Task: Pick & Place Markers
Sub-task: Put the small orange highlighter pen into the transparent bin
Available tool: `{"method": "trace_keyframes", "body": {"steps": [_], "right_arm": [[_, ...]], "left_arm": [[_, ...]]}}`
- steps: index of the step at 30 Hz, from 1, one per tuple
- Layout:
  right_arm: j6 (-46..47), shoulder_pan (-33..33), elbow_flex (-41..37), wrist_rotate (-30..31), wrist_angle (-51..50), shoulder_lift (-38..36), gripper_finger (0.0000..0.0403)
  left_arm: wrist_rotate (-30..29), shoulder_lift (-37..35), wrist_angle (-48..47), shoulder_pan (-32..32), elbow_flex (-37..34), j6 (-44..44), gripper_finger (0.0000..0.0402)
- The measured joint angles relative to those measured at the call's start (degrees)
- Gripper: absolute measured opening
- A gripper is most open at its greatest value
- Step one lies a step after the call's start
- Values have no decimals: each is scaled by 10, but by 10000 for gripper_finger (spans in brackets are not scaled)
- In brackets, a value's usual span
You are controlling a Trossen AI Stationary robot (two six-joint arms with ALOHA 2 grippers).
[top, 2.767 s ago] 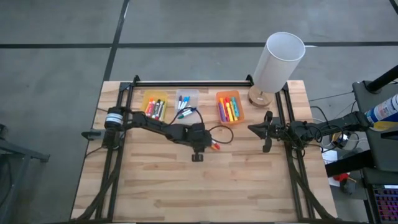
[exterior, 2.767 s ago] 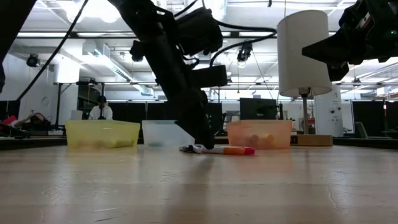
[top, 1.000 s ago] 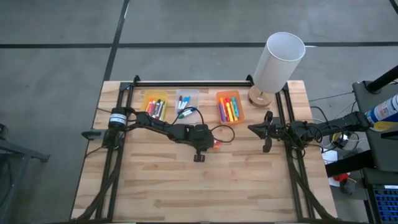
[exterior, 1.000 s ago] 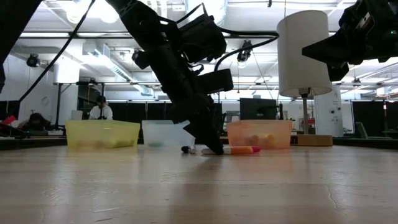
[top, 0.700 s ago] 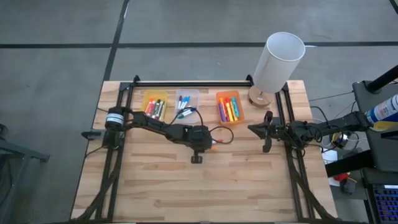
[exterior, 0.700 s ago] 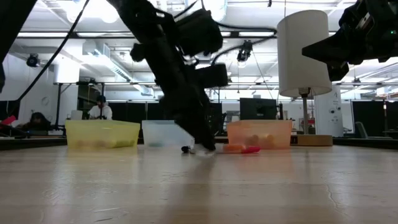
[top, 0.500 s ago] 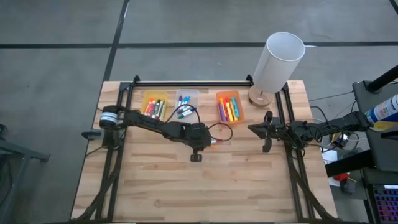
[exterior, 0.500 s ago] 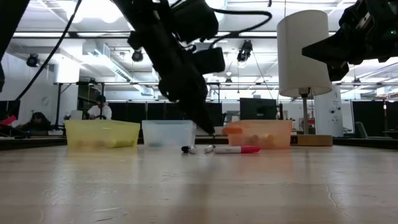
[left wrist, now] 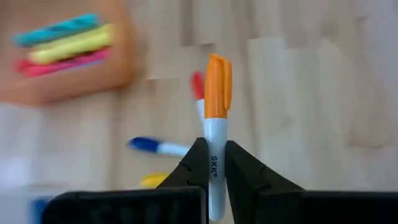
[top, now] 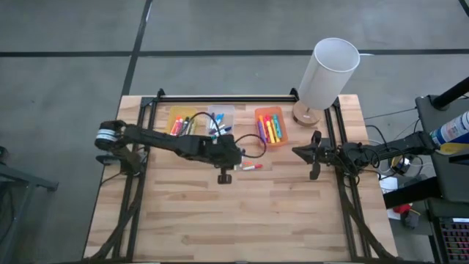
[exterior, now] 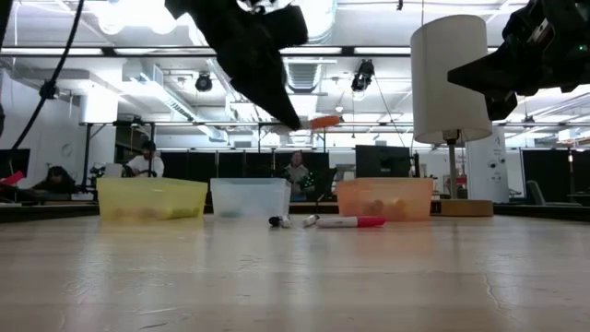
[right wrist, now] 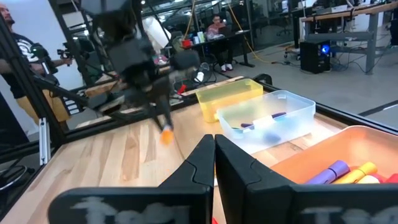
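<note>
Markers lie in several places: one orange-capped, white-bodied marker [left wrist: 216, 146] is pinched between the fingers of my left end effector [left wrist: 212, 163], its cap pointing away from my wrist. In the low view that marker [exterior: 323, 121] hangs well above the wooden counter [top: 220, 220], held roughly level, with my left end effector [exterior: 297, 121] clamped on its white end. From above, my left end effector [top: 238, 152] sits near the counter's middle, toward twelve o'clock, just at six o'clock of the clear bin [top: 220, 116].

On the counter below lies a red-capped marker [top: 250, 166], with a small dark-capped one [exterior: 278, 221] beside it; a blue-capped marker [left wrist: 152, 146] also shows in the left wrist view.

Three bins stand in a row at the counter's twelve o'clock edge: a yellow bin [top: 182, 119] at nine o'clock of the clear one, an orange bin [top: 270, 126] at three o'clock of it, each holding markers. A white-shaded lamp [top: 327, 73] stands at the orange bin's three o'clock.

My right end effector [top: 314, 155] waits above the counter's three o'clock edge, fingers [right wrist: 202, 163] pressed together, holding nothing.
</note>
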Motion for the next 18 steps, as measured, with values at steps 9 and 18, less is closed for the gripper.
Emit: {"method": "trace_keyframes", "body": {"steps": [9,18], "right_arm": [[0,0,0,0,0,0,9],[0,0,0,0,0,0,9]], "left_arm": [[-141,-71,-53,41,0,41,24],[-115,-78,-68,142,-2,36,27]]}}
